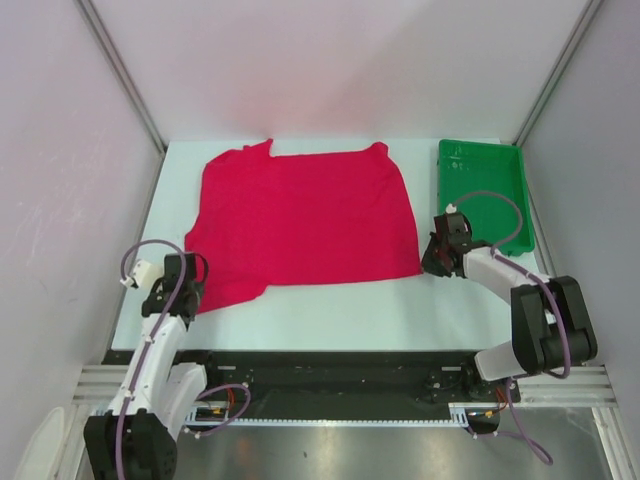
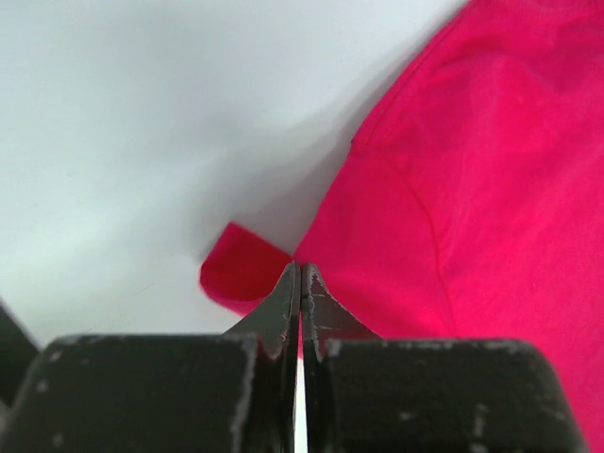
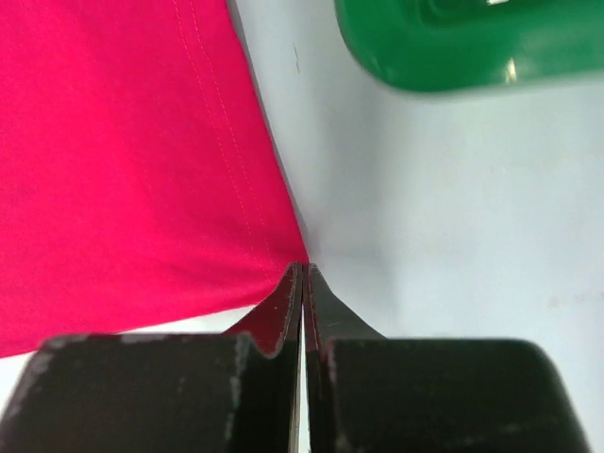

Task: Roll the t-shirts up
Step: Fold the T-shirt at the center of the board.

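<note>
Red cloth lies spread flat and unrolled: the t-shirt stretches between the two claws on the white table. No turn of the roll shows yet, so I judge the whole job remains. The left claw is closed on the sleeve edge, with a sliver of red between its fingers, and a small flap curls just left of its tips. The right claw is closed too, the hem corner drawn into its tips, seemingly pinched. Ahead of both claws the shirt reaches about to the far table edge, leaving little room there. A green tray sits ahead and right of the right claw, near the hem but apart. A strip of table shows behind both claws.
</note>
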